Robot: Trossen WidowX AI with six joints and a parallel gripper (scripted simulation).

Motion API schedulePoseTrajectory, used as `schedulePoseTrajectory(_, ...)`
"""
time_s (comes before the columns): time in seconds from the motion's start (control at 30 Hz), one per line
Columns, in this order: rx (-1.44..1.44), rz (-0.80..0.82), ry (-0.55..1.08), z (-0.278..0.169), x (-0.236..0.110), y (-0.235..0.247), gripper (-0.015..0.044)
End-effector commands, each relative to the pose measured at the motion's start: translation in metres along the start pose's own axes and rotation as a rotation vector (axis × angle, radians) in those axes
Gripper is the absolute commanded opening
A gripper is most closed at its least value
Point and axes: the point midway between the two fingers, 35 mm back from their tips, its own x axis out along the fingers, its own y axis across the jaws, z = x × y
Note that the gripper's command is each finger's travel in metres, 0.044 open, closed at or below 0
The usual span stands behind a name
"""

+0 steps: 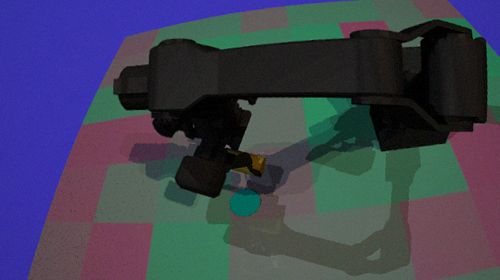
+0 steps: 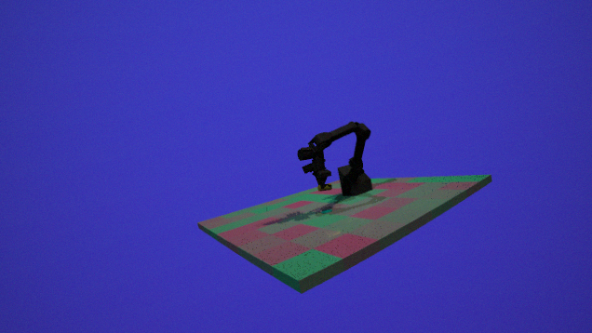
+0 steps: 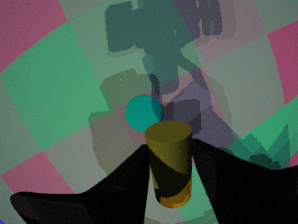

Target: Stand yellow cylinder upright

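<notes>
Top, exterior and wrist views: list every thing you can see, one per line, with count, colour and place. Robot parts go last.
Tall cylinder: one, yellow, clamped between the gripper fingers, off the board and tilted, just short of the circle.
Circle: one, cyan, flat on the board in front of the gripper, nothing on it.
Board: one, chequered in green, pink and grey, under everything.
Background: plain blue all round the board.
Arm: one, black, reaching from its base out over the board.
Base: one, black block, near the board's far edge in the exterior view.
Gripper: one, black, shut on the tall cylinder, pointing down toward the board.
</notes>
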Motion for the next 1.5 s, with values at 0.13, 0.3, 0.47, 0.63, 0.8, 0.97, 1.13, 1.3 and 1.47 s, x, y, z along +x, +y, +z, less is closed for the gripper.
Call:
schedulePoseTrajectory(0.13, -0.008, -0.045, -0.033, -0.001, 0.005, -0.003, 0.0105)
schedulePoseTrajectory(0.3, -0.016, -0.069, -0.054, -0.001, 0.008, -0.004, 0.0105)
schedulePoseTrajectory(0.47, -0.024, -0.092, -0.077, 0.0, 0.011, -0.005, 0.0105)
schedulePoseTrajectory(0.63, -0.031, -0.114, -0.101, 0.0, 0.014, -0.006, 0.0105)
schedulePoseTrajectory(0.8, -0.037, -0.135, -0.125, 0.0, 0.016, -0.007, 0.0105)
schedulePoseTrajectory(0.97, -0.043, -0.154, -0.151, 0.001, 0.019, -0.008, 0.0105)
schedulePoseTrajectory(1.13, -0.049, -0.173, -0.177, 0.001, 0.021, -0.009, 0.0105)
schedulePoseTrajectory(1.3, -0.054, -0.191, -0.204, 0.002, 0.023, -0.009, 0.0105)
schedulePoseTrajectory(1.47, -0.058, -0.207, -0.232, 0.002, 0.025, -0.009, 0.0105)
